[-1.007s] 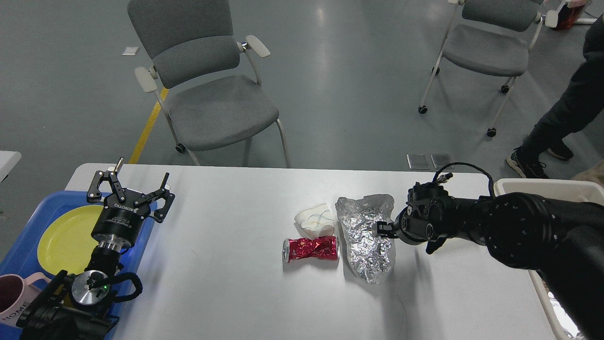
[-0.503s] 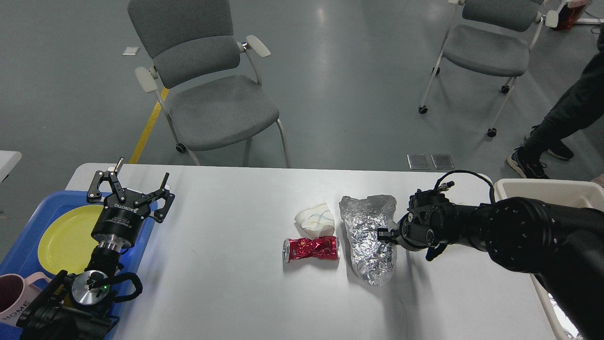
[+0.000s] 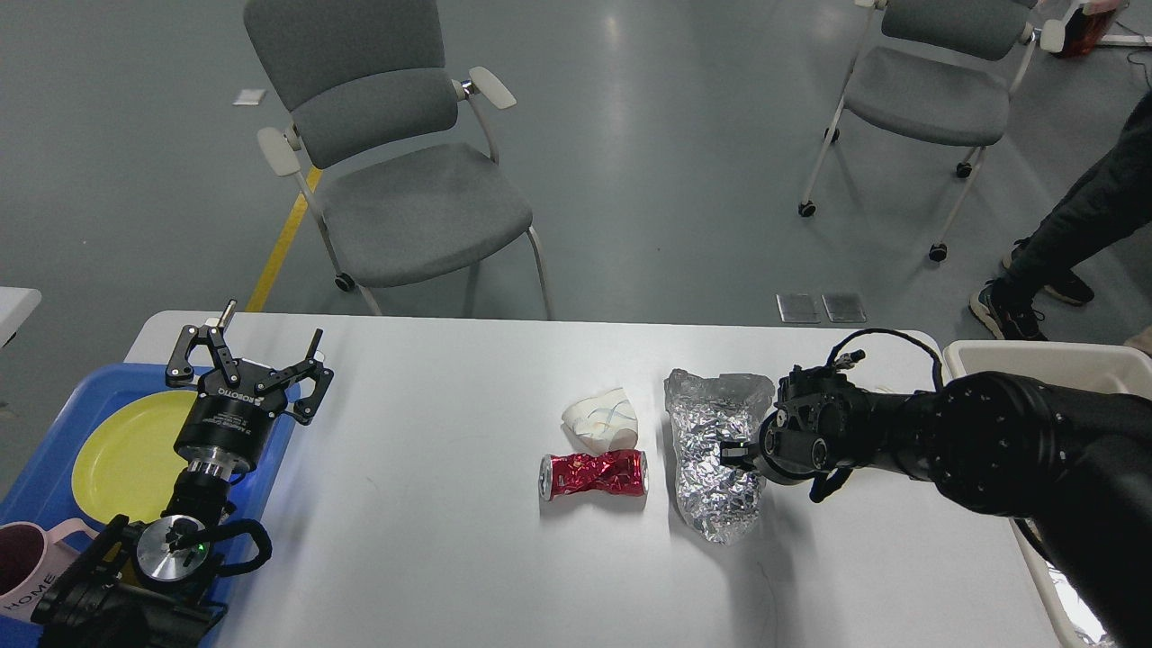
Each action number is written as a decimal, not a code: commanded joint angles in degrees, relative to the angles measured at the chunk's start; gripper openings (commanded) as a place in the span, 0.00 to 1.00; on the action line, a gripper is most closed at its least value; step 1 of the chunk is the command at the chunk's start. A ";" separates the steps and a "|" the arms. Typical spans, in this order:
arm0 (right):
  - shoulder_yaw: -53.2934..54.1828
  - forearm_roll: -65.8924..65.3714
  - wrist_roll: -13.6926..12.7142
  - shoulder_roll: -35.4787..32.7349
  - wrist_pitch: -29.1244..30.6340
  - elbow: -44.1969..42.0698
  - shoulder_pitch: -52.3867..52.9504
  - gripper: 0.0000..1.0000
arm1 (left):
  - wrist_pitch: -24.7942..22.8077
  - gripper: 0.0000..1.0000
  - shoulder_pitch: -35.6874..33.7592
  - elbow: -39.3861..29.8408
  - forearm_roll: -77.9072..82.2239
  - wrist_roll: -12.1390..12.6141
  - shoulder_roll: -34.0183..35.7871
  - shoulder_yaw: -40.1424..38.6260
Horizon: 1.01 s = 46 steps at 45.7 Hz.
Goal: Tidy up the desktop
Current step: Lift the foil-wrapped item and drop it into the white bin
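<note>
Crumpled silver foil bag gripped at its right edge on the large white rectangular tabletop (image 3: 432, 540).

The right pincer (image 3: 733, 453) is seen clamped on the crumpled silver foil bag (image 3: 715, 472); a crushed red metal can (image 3: 594, 473) and a crumpled white paper cup (image 3: 601, 419) are found just beside it. The left pincer (image 3: 247, 355) is held spread apart above the blue plastic tray (image 3: 54, 468).

our right gripper (image 3: 740, 453) pressed into the crumpled foil (image 3: 715, 468), finger state unclear | red crushed can (image 3: 593, 474) and white wad (image 3: 601, 418) just left of foil on desktop (image 3: 432, 504) | our left gripper (image 3: 247, 360) spread above blue tray (image 3: 54, 468), yellow plate (image 3: 126, 454) inside
</note>
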 commanded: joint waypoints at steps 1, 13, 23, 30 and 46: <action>0.01 0.00 0.00 -0.69 0.04 1.47 0.48 0.00 | 0.00 0.96 0.00 0.00 0.00 0.00 0.00 0.00; 0.01 0.09 0.18 -9.12 0.57 14.73 11.01 0.00 | 0.00 0.96 0.00 0.00 0.00 0.00 0.00 0.00; -1.13 0.53 0.18 -18.18 6.27 32.58 30.43 0.00 | 0.00 0.96 0.00 0.00 0.00 -0.09 0.00 0.00; -5.69 3.51 0.44 -19.33 17.17 42.16 44.85 0.00 | 0.00 0.96 0.00 0.00 0.00 -0.09 0.00 0.00; -16.94 7.82 7.02 -21.53 19.46 60.01 68.85 0.00 | 0.00 0.96 0.00 0.00 0.00 -0.09 0.00 0.00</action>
